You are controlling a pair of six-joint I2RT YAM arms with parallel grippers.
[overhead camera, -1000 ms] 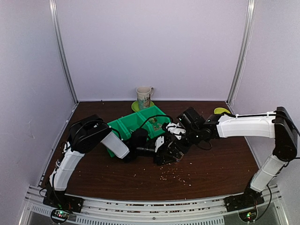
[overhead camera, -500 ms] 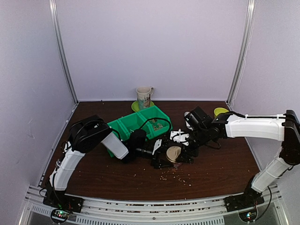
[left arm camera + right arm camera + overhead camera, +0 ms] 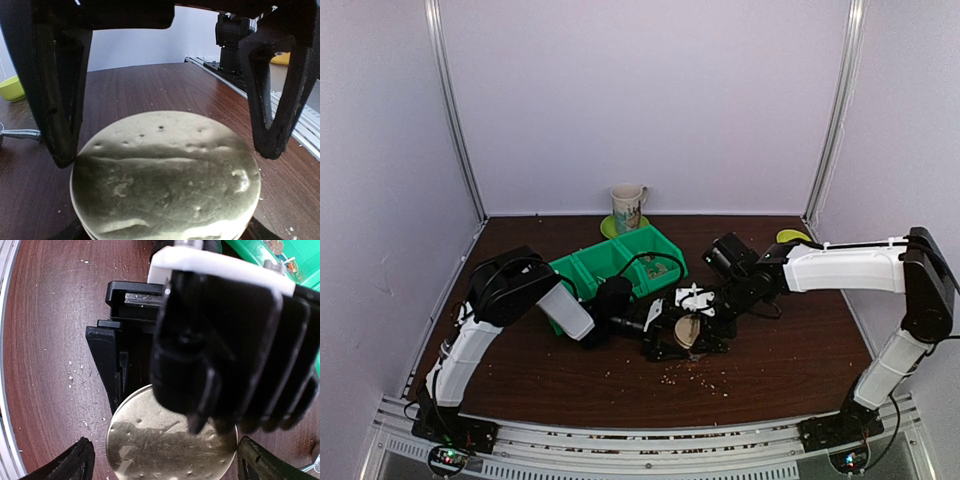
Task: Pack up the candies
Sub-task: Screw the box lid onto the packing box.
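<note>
One by one, pinch seemingly light, hard, roll-prone candies [image 3: 700, 380] across their sides, with left claw [image 3: 167, 152] clamped below the lid [image 3: 165, 175], right claw [image 3: 170, 465] apart.

Reaches in low with left gripper [image 3: 165, 155], apparently clamped around jar under round tan lid [image 3: 165, 200]. Holds right gripper [image 3: 169, 462] just above, jaws wide.

No writing, number or brand can be read anywhere in here. The white ceramic mug [image 3: 628, 206] at the back of the dark brown wooden surface [image 3: 790, 350] carries a coloured print, too small and blurred to tell whether it holds any letters.
</note>
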